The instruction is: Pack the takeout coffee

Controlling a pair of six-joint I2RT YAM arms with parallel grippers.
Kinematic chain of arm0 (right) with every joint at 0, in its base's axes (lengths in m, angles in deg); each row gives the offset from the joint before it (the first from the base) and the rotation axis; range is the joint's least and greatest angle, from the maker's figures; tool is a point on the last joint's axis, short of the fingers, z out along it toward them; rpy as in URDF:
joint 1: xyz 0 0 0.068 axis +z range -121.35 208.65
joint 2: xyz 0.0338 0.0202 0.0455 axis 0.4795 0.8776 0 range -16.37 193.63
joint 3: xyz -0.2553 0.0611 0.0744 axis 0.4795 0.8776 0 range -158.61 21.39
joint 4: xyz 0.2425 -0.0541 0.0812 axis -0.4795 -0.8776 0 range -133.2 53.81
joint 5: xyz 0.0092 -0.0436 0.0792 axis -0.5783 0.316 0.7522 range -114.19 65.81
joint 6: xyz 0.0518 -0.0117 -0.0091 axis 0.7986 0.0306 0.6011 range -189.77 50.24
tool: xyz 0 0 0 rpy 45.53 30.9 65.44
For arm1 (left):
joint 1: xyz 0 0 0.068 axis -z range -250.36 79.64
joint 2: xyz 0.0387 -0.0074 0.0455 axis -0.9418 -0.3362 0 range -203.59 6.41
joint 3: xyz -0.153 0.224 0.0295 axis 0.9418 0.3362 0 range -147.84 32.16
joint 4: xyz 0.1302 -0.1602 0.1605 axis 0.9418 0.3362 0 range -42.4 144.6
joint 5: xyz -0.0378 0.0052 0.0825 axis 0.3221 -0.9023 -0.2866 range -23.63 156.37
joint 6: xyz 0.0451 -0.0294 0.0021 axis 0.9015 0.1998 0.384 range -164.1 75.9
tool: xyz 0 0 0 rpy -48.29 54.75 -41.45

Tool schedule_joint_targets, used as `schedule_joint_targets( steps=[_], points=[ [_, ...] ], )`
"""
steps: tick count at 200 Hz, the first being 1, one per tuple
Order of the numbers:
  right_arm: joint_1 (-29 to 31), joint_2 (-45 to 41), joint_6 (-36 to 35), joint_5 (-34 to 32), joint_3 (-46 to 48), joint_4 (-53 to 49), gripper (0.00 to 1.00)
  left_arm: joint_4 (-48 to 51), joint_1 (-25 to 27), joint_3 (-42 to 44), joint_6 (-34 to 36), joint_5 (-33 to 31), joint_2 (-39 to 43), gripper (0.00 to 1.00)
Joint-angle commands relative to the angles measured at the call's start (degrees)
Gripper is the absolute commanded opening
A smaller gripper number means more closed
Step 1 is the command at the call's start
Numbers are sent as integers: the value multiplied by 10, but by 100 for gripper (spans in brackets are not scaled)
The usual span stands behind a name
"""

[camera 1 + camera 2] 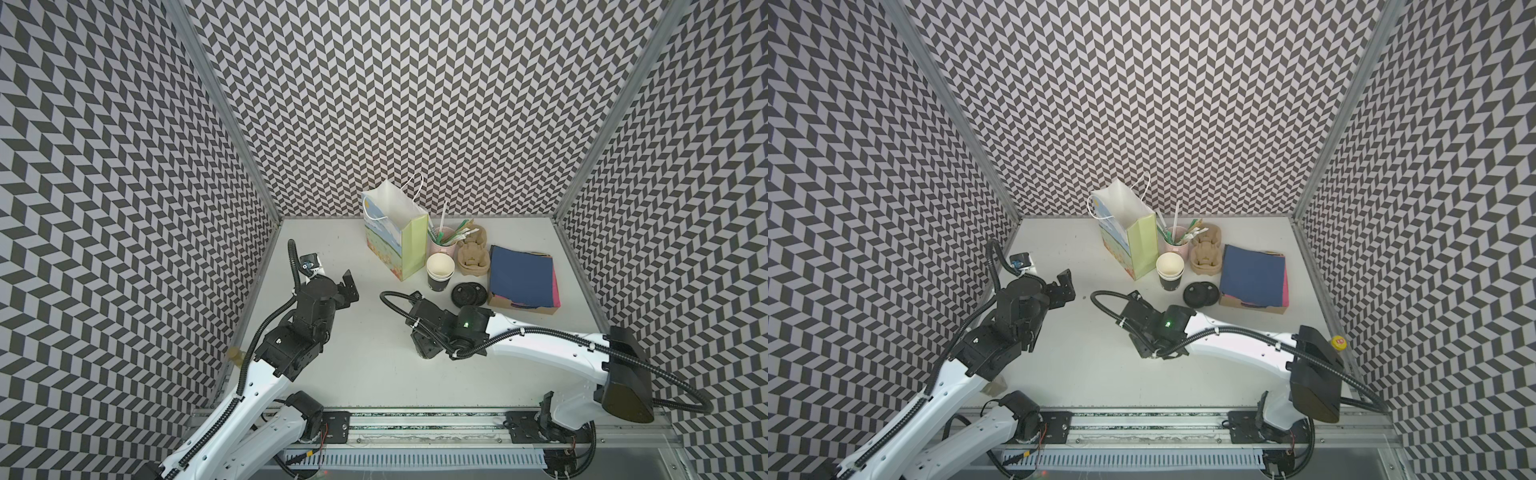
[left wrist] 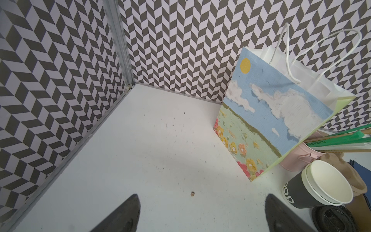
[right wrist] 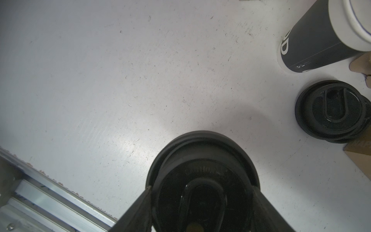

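Black plastic, a round lid, capped the takeout coffee (image 3: 202, 160), seen close in the right wrist view; the right pincer (image 3: 201, 188) was clenched on it, one finger pressed to each side just under the lid's rim; whether the cup rested on the white bench (image 1: 357, 374) or hung just above it could not be told; in both top views the cup was almost wholly hidden beneath that arm's wrist, which hung low over the middle of the bench, nearer the front edge than the other things; the left pincer (image 2: 202, 195) was released, its fingers (image 2: 124, 213) spread wide with only bare bench between them, and it faced the back left corner; at the back a gift bag (image 1: 395, 237), painted with sky, clouds and flowers, stood upright with white cord handles; just beside it stood a pink cup of straws (image 1: 441, 246), and next to that a tan pulp carrier (image 1: 471, 257); in front of the pink cup stood a stack of open paper cups (image 1: 439, 270), black outside and cream inside; a stack of black lids (image 1: 468, 294) lay flat near them, just beside a cardboard box (image 1: 521, 307) holding blue and pink paper.
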Motion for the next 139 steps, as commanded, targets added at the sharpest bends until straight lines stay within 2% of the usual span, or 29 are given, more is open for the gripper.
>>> schedule_joint_targets(
  steps=[1,139],
  points=[
    [1,7,-1,2,15,14,67,12,-1,4,3,0,0,97],
    [-23,-10,-5,74,101,55,66,13,0,2,7,16,-16,97]
  ],
)
